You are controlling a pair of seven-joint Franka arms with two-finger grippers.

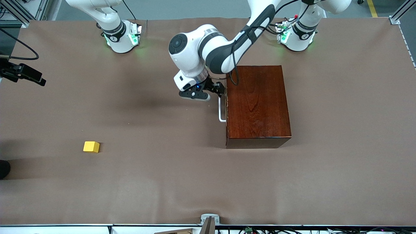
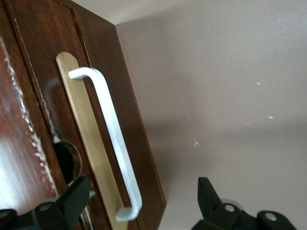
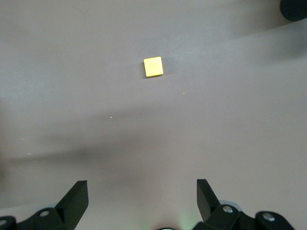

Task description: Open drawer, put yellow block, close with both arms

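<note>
Watching the left gripper (image 1: 217, 91) line up at the drawer (image 1: 226, 110): it sits at the face's upper end, toward the robots' bases, right by the white handle (image 1: 222, 110). Fingers spread wide, nothing in them. In the left wrist view the handle (image 2: 111, 139) sits between the two fingertips (image 2: 72, 199) but off-centre, close to the one that overlaps the wood face.

Risks, my read:
- That fingertip may catch the drawer front or brass backplate (image 2: 86, 139) before the jaws straddle the bar, giving a shove on the wooden box (image 1: 256, 104) instead of a grip.
- Gripping so near the bar's end means an off-axis pull; the drawer could bind, or the whole box could slide on the brown cloth (image 1: 162, 182), since nothing pins it.
- The cloth is smooth near the box's front corner, so it shouldn't snag it if it drags.

Containers: drawer is fully shut, flush with the box, so contents can't be seen. Nothing on the box top.

Yellow block (image 1: 91, 147) sits on the cloth well apart from the box, toward the right arm's end of the table and nearer the front camera. Right gripper (image 3: 142, 196) is waiting high over that area, fingers apart and empty, block (image 3: 153, 66) in its view but well clear. Its fingers show at the left edge from the front.
</note>
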